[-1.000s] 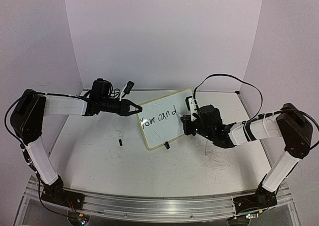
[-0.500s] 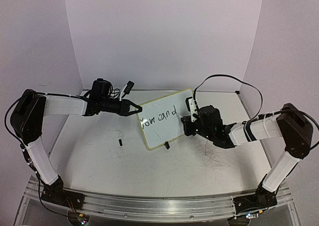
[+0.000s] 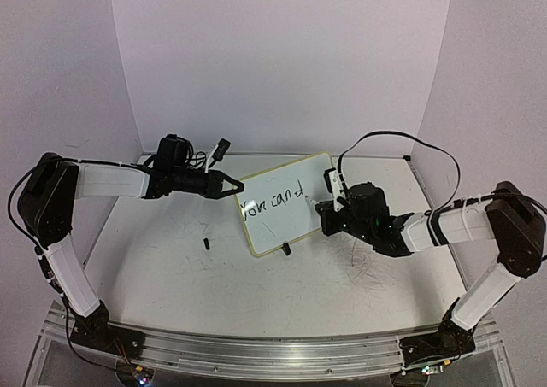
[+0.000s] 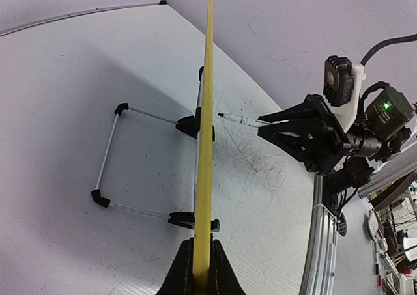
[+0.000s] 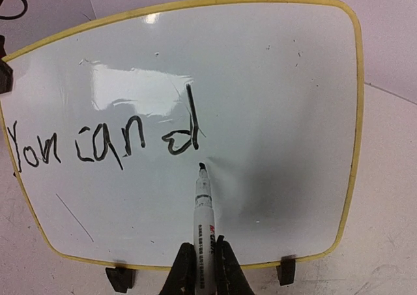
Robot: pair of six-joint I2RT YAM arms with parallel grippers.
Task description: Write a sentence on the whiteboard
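Observation:
The whiteboard (image 3: 286, 220) stands upright mid-table, with a yellow rim and black feet. It is seen edge-on in the left wrist view (image 4: 207, 112) and face-on in the right wrist view (image 5: 280, 80). The sentence (image 5: 98, 142) reads "You can d" in black and also shows in the top view (image 3: 272, 201). My left gripper (image 3: 232, 184) (image 4: 201, 269) is shut on the board's left rim. My right gripper (image 3: 329, 209) (image 5: 201, 269) is shut on a white marker (image 5: 203, 217) (image 4: 238, 118). The marker's black tip sits just below and right of the "d", very near the board.
A small black marker cap (image 3: 206, 243) lies on the table left of the board. Grey scribble marks (image 3: 367, 272) cover the table under my right arm. The board's wire stand (image 4: 111, 155) spreads behind it. White walls enclose three sides, and an aluminium rail (image 3: 256, 353) runs along the near edge.
My right arm has drawn back to the right, taking the marker tip a little away from the "d". The left arm and the board have not moved. The lettering is the same.

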